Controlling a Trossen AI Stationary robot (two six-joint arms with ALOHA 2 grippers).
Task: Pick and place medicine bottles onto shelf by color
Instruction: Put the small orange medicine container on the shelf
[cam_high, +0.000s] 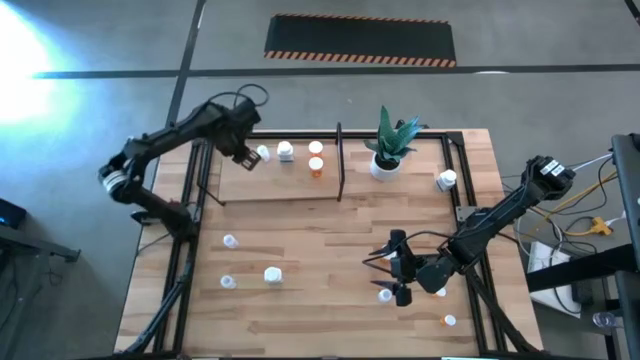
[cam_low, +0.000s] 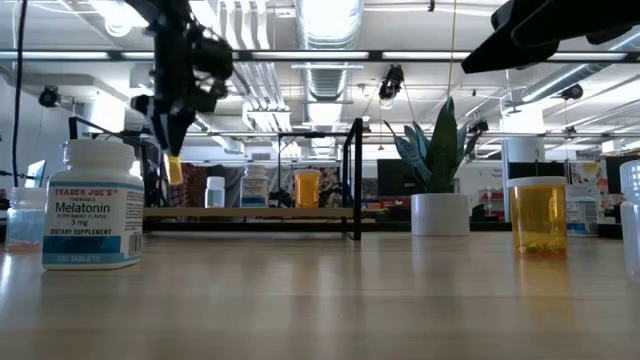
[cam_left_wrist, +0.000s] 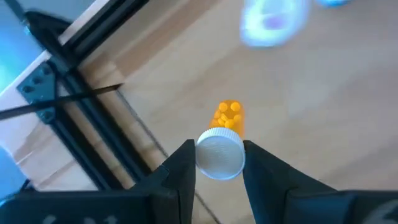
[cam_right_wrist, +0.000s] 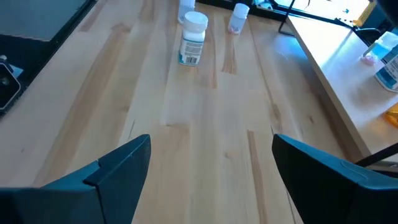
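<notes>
Left hand (cam_left_wrist: 217, 163) at upper left of the high view, over the shelf (cam_high: 270, 190), clamped on 1 orange bottle (cam_left_wrist: 227, 118): white cap, yellow pills visible inside. 2 white and 2 orange bottles stand on the shelf nearby. Right hand (cam_high: 400, 268), lower right, fingers spread wide above the worktop (cam_high: 320, 300), holding nothing.

- Two slim arms, matte black, built from tubular links with rounded joint housings.
- The left arm (cam_high: 160, 150) carries a pale grey band near its shoulder, at nine o'clock.
- Thin black cables loop beside the right arm (cam_high: 490, 225), at four o'clock.
- Each gripper ends in two flat, wedge-shaped dark fingers (cam_right_wrist: 118, 165).
</notes>
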